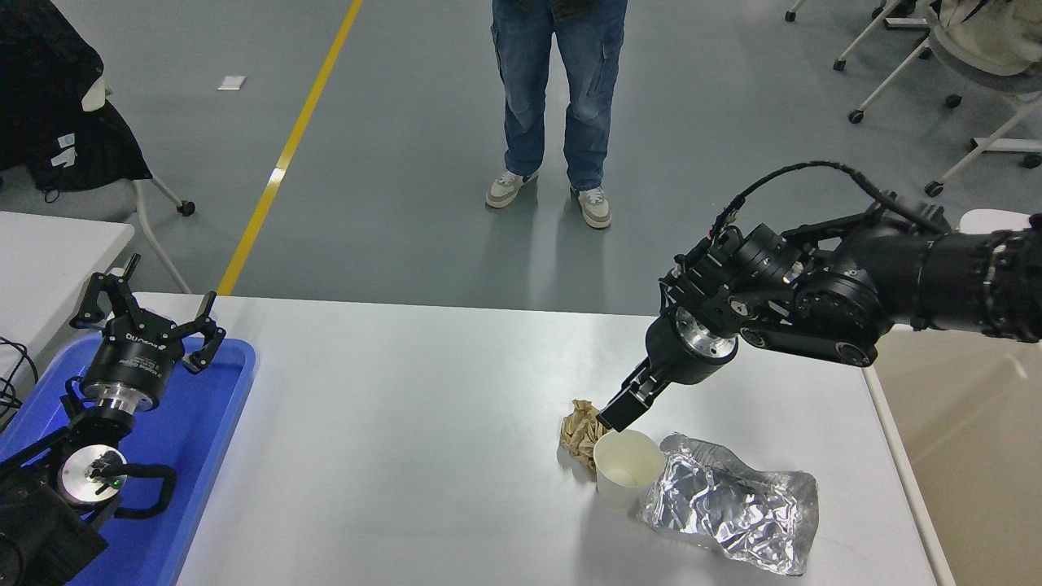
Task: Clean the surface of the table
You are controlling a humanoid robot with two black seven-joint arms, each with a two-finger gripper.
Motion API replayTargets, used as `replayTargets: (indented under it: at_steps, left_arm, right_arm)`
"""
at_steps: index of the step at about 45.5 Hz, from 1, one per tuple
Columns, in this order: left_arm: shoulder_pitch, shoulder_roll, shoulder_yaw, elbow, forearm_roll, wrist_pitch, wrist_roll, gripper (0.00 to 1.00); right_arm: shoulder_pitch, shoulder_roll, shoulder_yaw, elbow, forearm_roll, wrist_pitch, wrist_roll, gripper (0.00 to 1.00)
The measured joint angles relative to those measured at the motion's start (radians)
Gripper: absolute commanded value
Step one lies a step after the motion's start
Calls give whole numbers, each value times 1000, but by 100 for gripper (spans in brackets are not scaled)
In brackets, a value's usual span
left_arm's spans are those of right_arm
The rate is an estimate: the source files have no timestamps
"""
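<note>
A wide white table surface [407,456] fills the lower part of the view, seen from above on the robot's side. Beyond its far edge is a grey floor with a yellow line [286,150], and a person in blue jeans [558,89] stands there, visible from the waist down.

At the right edge of the table sits a beige bin [969,456]. At the left edge lies a blue plastic tray [191,456], and past it the corner of a smaller white table [49,252].

The right arm reaches in from the right edge across the table. The right gripper [616,417] points down and to the left, its fingers pressed together, with the tip just above the far rim of a white paper cup [625,476] and beside a crumpled brown paper ball [580,431]. Whether the tip touches either cannot be told.

The cup stands upright on the right half of the table. A crumpled silver foil bag [733,509] lies against its right side, and the brown paper ball rests against its left.

The left gripper [151,317] is parked over the blue tray at lower left, fingers spread wide.
</note>
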State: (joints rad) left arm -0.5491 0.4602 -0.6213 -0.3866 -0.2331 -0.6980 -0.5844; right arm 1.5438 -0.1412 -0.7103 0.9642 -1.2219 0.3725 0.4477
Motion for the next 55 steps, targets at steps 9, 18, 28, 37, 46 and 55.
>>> replayTargets:
  at_steps: [9,18,28,37,46,55]
  left_arm:
    - [0,0,0,0,0,0,0,100]
    - [0,0,0,0,0,0,0,100]
    - [0,0,0,0,0,0,0,100]
    - [0,0,0,0,0,0,0,100]
    - [0,0,0,0,0,0,0,100]
    - [0,0,0,0,0,0,0,100]
  right_arm:
    - [-47,23,1,-43,0,-2,0,98]
    - [-83,33,1,-68,-5,-3,0,98]
    - [-113,37,0,-85,-9,-4,1,89]
    - [-140,38,-1,-113,-10,-6,12,62]
    - [-157,36,-4,-137,-10,-7,22,19]
    - [-161,33,-9,-146,-10,-7,32,5]
